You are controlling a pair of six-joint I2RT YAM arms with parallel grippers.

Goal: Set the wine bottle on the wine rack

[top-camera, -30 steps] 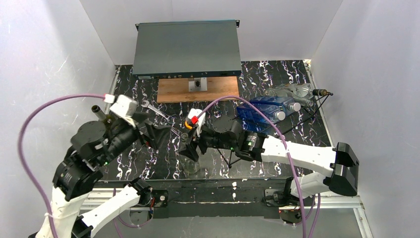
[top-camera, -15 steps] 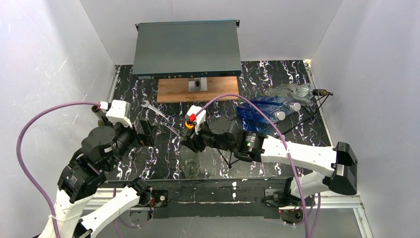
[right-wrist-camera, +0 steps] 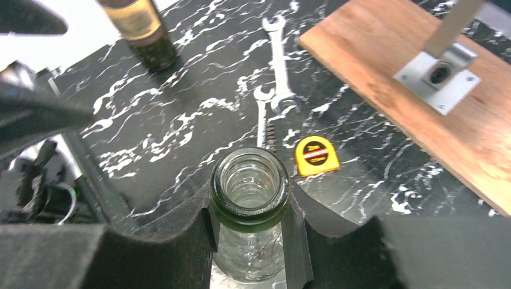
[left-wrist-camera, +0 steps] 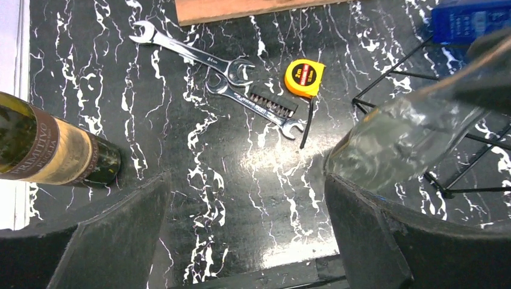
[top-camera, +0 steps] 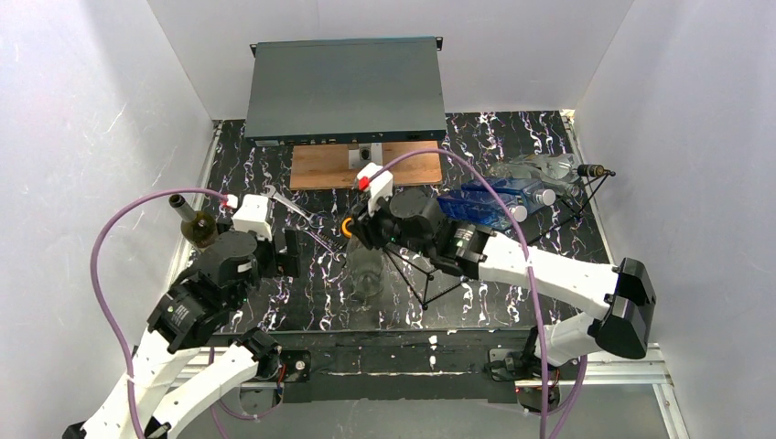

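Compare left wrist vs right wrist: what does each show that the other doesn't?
Left wrist only: black wire wine rack, blue plastic package. Right wrist only: right gripper shut on the neck of the clear glass bottle, its open mouth, and the silver metal bracket on the wooden board. Both: that bottle, yellow tape measure, steel wrenches, dark labelled wine bottle.
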